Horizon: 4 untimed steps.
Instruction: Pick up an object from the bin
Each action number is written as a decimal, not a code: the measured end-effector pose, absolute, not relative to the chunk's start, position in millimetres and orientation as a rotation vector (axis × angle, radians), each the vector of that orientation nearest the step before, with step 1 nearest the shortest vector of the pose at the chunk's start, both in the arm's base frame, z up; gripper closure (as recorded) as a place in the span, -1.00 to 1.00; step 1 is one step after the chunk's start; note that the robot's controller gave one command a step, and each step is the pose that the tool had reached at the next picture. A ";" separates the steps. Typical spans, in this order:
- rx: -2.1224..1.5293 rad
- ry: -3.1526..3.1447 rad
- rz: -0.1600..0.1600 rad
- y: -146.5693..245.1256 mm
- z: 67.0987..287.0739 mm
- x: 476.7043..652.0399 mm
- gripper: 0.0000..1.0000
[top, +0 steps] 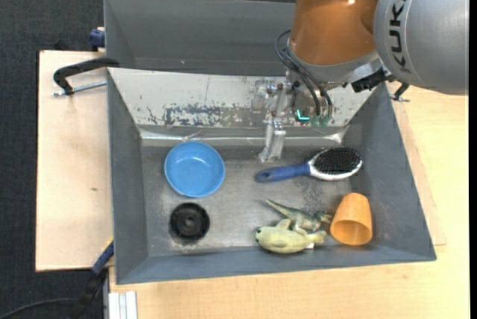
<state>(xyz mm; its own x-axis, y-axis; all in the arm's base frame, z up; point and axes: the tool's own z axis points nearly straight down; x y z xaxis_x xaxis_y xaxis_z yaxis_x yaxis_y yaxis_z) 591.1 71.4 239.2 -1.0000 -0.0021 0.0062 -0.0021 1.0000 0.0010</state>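
My gripper (269, 152) hangs over the back middle of the bin floor, with nothing seen in it. Just to its right and slightly nearer lies a hairbrush (313, 167) with a blue handle and a white oval head of black bristles; the handle's end points toward the gripper. A blue bowl (194, 169) sits upright to the gripper's left.
An orange cup (352, 219) lies on its side at the front right. Beside it, at the front middle, lies a yellow-green toy lizard (289, 234). A black round lid (188, 221) rests at the front left. The arm's orange cover and cables hang above the bin's back right.
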 end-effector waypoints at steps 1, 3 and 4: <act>-0.259 -3.125 -0.003 127.3 156.5 589.5 -1.00; -0.295 -3.140 -0.010 171.5 78.9 555.0 1.00; -0.265 -3.143 -0.011 181.8 201.7 552.2 1.00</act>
